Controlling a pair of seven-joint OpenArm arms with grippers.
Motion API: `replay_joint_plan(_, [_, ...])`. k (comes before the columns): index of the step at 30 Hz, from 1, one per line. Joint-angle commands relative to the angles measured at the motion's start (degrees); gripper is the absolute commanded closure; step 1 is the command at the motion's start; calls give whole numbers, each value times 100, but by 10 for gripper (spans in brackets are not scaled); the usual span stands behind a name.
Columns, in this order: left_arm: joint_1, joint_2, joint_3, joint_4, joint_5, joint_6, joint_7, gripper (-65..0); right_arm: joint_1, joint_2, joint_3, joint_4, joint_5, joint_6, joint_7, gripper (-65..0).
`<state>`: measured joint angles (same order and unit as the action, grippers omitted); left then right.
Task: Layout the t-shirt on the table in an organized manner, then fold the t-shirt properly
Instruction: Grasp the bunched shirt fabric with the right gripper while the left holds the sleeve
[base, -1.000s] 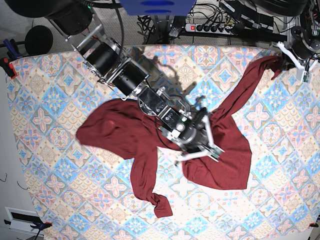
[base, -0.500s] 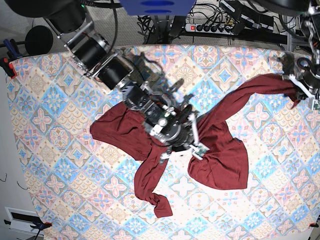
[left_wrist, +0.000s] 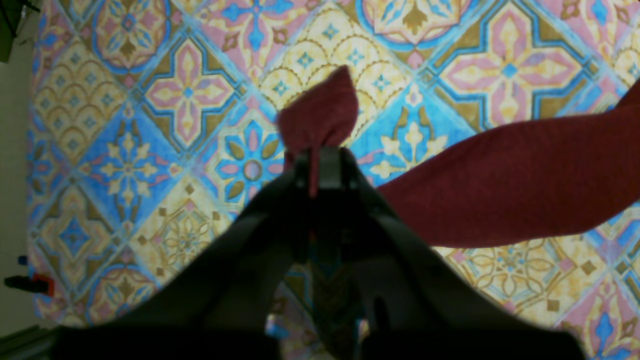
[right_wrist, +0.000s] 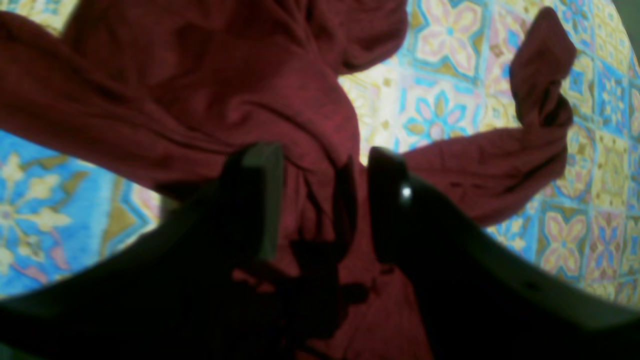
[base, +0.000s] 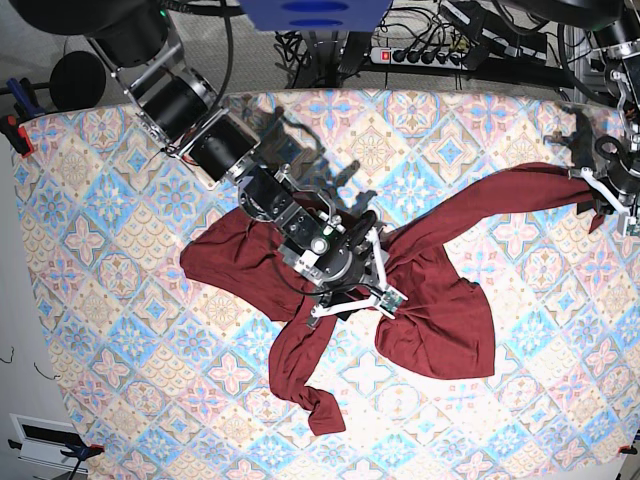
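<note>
Patterned in pastel blue, pink and cream diamond tiles, the table (base: 110, 330) fills most of the base view, with cables and a power strip (base: 415, 55) beyond its far edge.

We find the t-shirt (base: 440, 310) lying crumpled near the middle of the table. Its body forms two bunched masses, one toward the base view's left and one toward its right, joined by a gathered waist of fabric. One sleeve trails toward the near edge and ends in a twisted cuff. The other sleeve stretches toward the far right of the base view.

We note the following for the right gripper (base: 350, 295):
- It sits over the gathered middle of the t-shirt.
- In the right wrist view its fingers (right_wrist: 257, 200) stand apart.
- Fabric lies bunched between them; the jaws do not press it.

We note the following for the left gripper (left_wrist: 320, 167):
- It is at the right edge of the base view, at the tip of the stretched sleeve.
- In the left wrist view its jaws are pinched together on the sleeve end.
- A small tuft of fabric sticks out past the fingertips.
- The sleeve runs away from the gripper, raised off the table near the grip.
</note>
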<state>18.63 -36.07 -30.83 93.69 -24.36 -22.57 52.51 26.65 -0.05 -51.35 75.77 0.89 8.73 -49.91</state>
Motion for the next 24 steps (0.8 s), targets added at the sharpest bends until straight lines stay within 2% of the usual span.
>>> replay_joint_plan(1, [-39,-124,90,156,-30,11,-86,0,161,-87,-47,129,4,-42,125,-282])
replay_joint_plan(6, [251,-98,195,306,-65,19,-86,0,196,-298,-469,-109,4,-42,134,-283])
replay_joint_plan(9, [277,122,177,464,-56,19,-86,0,310,-421,-548,-311,4,-42,283,-283])
replay_joint_plan(15, [559,245,195,587,-74,19,-86,0,495,-799,-557,-706,4,-42,415,-281])
replay_joint_plan(24, [559,315,186,675,-74,19,-86,0,644,-834,-557,-1348,4,-42,846,-279])
